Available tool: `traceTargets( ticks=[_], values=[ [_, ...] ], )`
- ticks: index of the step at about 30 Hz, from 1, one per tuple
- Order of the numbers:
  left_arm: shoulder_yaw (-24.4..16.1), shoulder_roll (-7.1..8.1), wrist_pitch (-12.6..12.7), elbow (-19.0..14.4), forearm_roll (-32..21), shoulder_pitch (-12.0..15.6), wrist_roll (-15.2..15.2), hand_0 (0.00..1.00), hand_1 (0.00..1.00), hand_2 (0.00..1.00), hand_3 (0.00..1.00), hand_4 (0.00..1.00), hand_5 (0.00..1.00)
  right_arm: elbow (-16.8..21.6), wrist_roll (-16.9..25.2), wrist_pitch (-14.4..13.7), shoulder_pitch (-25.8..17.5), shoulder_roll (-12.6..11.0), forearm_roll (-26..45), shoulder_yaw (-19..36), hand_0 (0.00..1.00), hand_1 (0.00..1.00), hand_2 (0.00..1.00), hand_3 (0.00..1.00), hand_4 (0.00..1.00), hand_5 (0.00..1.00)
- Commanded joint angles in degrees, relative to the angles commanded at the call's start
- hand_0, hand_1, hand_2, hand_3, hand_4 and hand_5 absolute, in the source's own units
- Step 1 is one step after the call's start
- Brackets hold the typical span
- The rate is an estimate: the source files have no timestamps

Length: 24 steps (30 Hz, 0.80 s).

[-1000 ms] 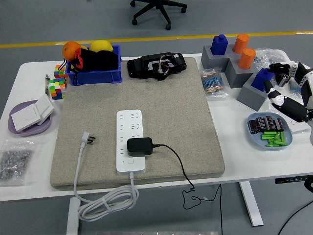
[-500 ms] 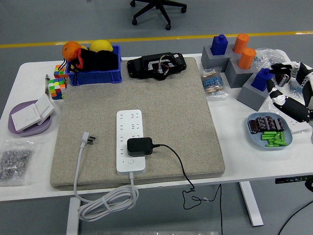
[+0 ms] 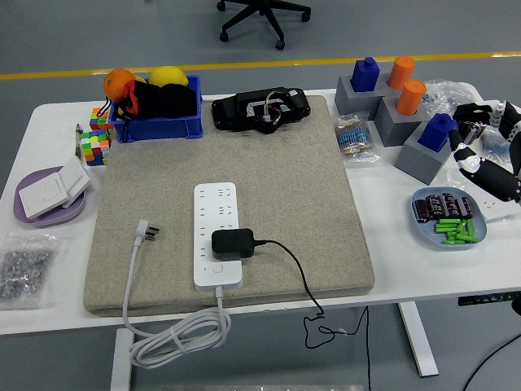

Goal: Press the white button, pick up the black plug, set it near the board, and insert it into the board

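Felt mat: black plug seated in board (white).

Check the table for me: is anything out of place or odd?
One oddity: the black plug already sits on the white power strip, seemingly plugged in, while the strip's own white plug lies loose on the grey mat. Nothing looks spilled or damaged.

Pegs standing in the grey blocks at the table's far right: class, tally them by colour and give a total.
Blue pegs: 2
Orange pegs: 2
Total: 4, each standing upright in a grey block
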Motion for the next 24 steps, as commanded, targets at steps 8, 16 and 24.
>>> traceTargets(
  ticks=[8, 16, 24],
  values=[
    [-0.1, -0.16, -0.1, 0.0, 0.3, 0.0, 0.1, 0.782, 0.730, 0.684, 0.764, 0.529, 0.463, -0.2, -0.6, 0.1, 0.1, 0.2, -0.1, 0.0, 0.671, 0.605, 0.553, 0.593, 0.691, 0.221],
    [-0.2, 0.07, -0.2, 0.0, 0.6, -0.2, 0.1, 0.782, 0.730, 0.684, 0.765, 0.529, 0.462, -0.2, -4.6, 1.0, 0.4, 0.2, -0.2, 0.2, 0.679, 0.623, 0.574, 0.627, 0.695, 0.214],
    [-0.2, 0.17, -0.2, 0.0, 0.7, -0.2, 0.1, 0.782, 0.730, 0.684, 0.764, 0.529, 0.463, -0.4, -5.9, 1.4, 0.5, 0.3, -0.9, 0.3, 0.690, 0.658, 0.636, 0.680, 0.715, 0.221]
  ],
)
